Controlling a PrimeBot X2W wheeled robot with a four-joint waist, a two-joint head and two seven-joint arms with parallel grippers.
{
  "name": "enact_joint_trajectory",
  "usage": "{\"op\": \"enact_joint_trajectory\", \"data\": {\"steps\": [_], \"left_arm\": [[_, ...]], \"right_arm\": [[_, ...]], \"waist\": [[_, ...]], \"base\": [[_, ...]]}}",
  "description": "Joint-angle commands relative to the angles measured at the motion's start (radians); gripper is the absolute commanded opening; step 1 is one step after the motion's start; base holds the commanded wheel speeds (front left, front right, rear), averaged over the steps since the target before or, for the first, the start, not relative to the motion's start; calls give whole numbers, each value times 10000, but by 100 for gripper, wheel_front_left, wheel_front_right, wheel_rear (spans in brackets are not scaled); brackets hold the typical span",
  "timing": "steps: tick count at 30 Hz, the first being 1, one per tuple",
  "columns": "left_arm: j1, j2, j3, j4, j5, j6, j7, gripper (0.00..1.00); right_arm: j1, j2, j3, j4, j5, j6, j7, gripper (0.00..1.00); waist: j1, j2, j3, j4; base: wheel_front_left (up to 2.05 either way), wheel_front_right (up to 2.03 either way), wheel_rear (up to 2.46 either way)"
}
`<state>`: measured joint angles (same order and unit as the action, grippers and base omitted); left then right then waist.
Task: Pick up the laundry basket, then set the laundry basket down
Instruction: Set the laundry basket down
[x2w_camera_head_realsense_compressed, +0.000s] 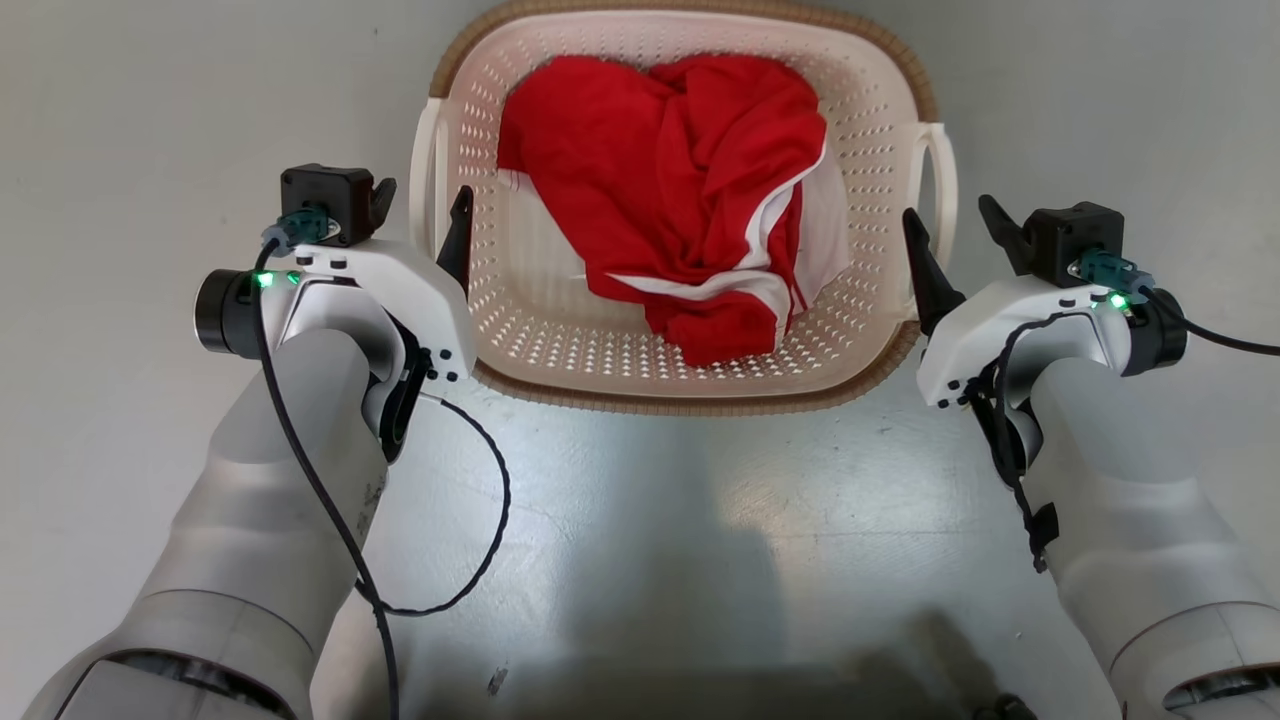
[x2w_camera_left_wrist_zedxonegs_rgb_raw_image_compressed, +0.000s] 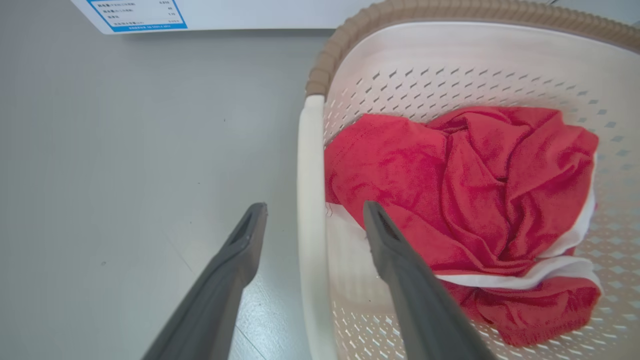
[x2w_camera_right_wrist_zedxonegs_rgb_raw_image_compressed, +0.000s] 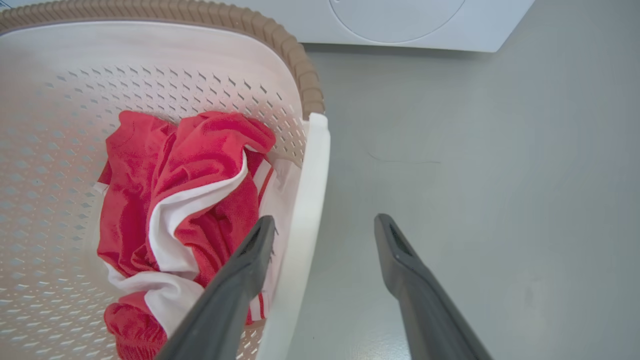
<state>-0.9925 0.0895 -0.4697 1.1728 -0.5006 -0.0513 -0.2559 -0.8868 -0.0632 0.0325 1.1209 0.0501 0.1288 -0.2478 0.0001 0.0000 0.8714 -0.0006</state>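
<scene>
Laundry basket (x2w_camera_head_realsense_compressed: 690, 403) holds crumpled red-and-white garment (x2w_camera_head_realsense_compressed: 680, 190)

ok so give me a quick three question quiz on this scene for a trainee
1. True or false: the left end effector and the right end effector are both open.
2. What lies in the laundry basket? A) red and white cloth; B) blue towels; C) nothing.
3. Fill in: each end effector's fingers straddle a white side ____.
Key: 1 true; 2 A; 3 handle.
</scene>
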Motion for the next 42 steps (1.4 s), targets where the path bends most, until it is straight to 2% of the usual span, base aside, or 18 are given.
{"op": "enact_joint_trajectory", "data": {"steps": [1, 10, 17, 26, 33, 42], "left_arm": [[318, 280, 220, -60, 0, 38, -59, 100], [1002, 496, 747, -687, 6, 202, -59, 100], [2172, 628, 1526, -1543, 11, 337, -59, 100], [3930, 779, 2483, -3080, 453, 369, -59, 100], [5378, 685, 3266, -4093, 741, 317, -59, 100], [6846, 480, 4098, -5123, 1018, 333, -59, 100]], "right_arm": [[280, 130, 228, -39, 149, 19, -125, 100], [802, 130, 898, -898, 879, 19, -137, 100], [1656, 130, 1049, -1954, 1072, 19, -138, 100], [2759, 130, 762, -2739, 827, 19, -139, 100], [3858, 130, 454, -3116, 363, 19, -139, 100], [4764, 130, 275, -3457, 83, 19, -139, 100]], "waist": [[-1, 0, -97, -45], [-1, 0, -1041, -321], [-1, 0, -2435, -524], [-1, 0, -4271, -846], [-1, 0, -5790, -1026], [-1, 0, -7040, -1221]], "base": [[0, 0, 0], [0, 0, 0], [0, 0, 0], [0, 0, 0], [0, 0, 0], [0, 0, 0]]}}
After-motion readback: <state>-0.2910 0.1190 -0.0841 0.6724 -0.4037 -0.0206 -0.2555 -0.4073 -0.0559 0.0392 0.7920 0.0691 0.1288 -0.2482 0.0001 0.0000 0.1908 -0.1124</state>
